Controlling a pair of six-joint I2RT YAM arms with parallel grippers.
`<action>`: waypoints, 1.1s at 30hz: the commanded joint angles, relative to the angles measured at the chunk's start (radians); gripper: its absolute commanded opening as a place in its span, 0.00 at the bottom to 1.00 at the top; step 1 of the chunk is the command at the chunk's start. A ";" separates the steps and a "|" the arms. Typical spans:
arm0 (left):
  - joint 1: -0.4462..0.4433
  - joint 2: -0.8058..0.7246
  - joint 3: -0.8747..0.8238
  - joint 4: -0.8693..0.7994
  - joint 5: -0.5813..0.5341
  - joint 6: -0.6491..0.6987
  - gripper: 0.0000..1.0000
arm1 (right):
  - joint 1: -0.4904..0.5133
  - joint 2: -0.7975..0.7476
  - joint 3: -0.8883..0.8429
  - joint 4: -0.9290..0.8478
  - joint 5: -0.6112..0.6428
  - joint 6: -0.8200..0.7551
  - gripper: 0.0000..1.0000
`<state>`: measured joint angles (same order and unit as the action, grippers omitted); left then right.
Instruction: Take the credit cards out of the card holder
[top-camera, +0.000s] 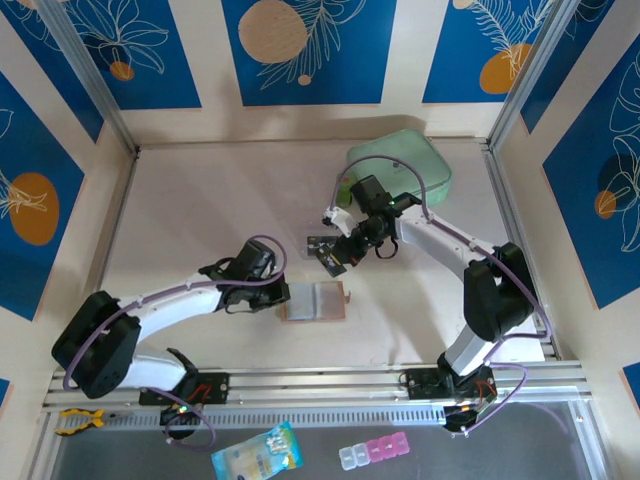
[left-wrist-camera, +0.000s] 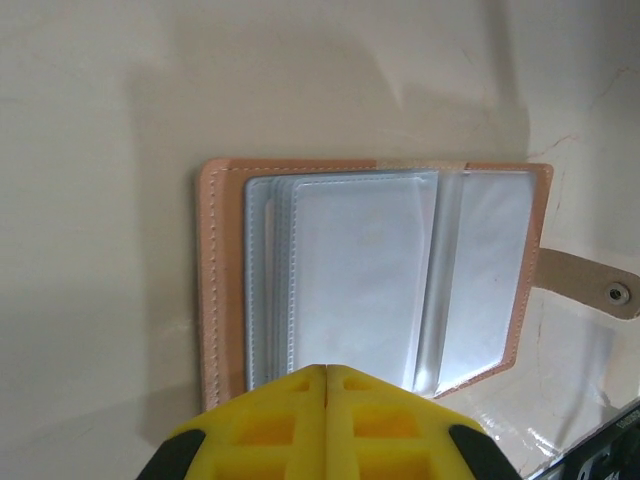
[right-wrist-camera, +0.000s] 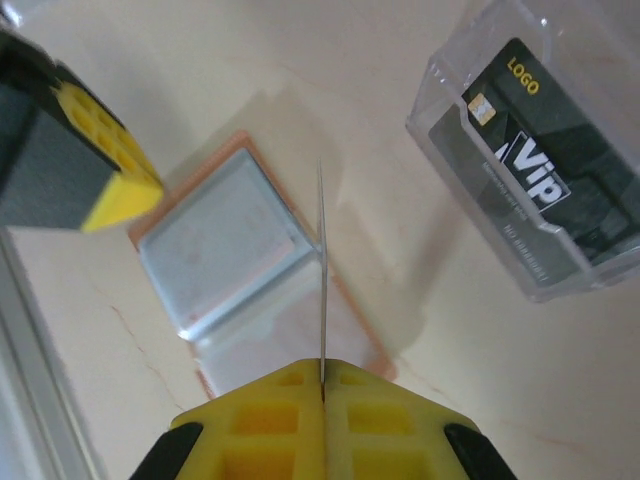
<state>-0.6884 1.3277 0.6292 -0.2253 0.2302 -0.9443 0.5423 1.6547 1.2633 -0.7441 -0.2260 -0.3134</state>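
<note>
The tan card holder (top-camera: 316, 301) lies spread open on the table, its grey-blue clear pockets (left-wrist-camera: 360, 270) up and its snap tab (left-wrist-camera: 590, 284) out to the side. My left gripper (left-wrist-camera: 327, 368) is shut with nothing between its jaws, its tip over the holder's near edge; the right wrist view shows it as well (right-wrist-camera: 110, 170). Just above the holder, my right gripper (right-wrist-camera: 323, 365) is shut on a thin credit card (right-wrist-camera: 322, 270), seen edge-on there and as a dark card (top-camera: 328, 262) from above. A second dark card marked VIP sits in a clear box (right-wrist-camera: 540, 170).
A mint-green zip pouch (top-camera: 405, 165) lies at the back right, behind the right arm. Beyond the front rail (top-camera: 320, 385) lie a light-blue printed packet (top-camera: 255, 455), a pink and clear pill box (top-camera: 372, 452) and a yellow tool (top-camera: 78, 418). Walls close in the table's sides.
</note>
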 joint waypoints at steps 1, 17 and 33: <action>0.013 -0.035 -0.026 -0.023 -0.014 -0.005 0.06 | 0.010 0.049 0.089 -0.093 0.073 -0.262 0.00; 0.043 -0.123 -0.065 -0.069 -0.022 -0.002 0.07 | -0.033 0.327 0.495 -0.312 0.112 -0.550 0.00; 0.064 -0.147 -0.081 -0.081 -0.018 -0.002 0.07 | -0.035 0.477 0.630 -0.377 0.125 -0.609 0.00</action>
<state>-0.6388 1.1965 0.5613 -0.2787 0.2230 -0.9443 0.5091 2.1063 1.8668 -1.0836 -0.0994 -0.8925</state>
